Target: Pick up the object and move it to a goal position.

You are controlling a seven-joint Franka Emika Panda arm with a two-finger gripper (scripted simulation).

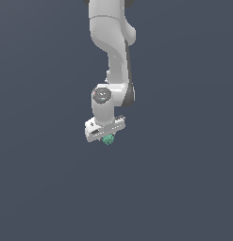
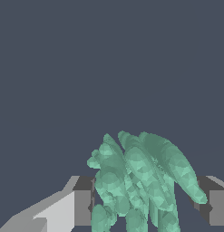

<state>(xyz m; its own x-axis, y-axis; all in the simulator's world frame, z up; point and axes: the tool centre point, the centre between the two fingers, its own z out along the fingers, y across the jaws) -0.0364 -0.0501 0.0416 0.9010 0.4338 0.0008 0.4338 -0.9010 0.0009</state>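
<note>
While claw (image 1: 107,137) grips it | object (image 2: 140,181): teal-green, bumpy, finger-like lobes

One white robot arm (image 1: 112,56), one end effector (image 1: 107,135), one teal-green bumpy lump (image 1: 108,140)

So the white Panda arm (image 1: 111,56) came down from the top of the exterior view, bent at a rounded wrist joint with a dark cap, and the hand pointed straight down. The gripper (image 1: 107,138) sat a bit tilted, its crossbar slanting up toward the exterior view's right. In the wrist view the two fingers (image 2: 81,204) stood on either side of the teal-green lump (image 2: 140,181), pressed close against it, so it looked clamped on. The fingertips themselves were barely visible from outside.
</note>
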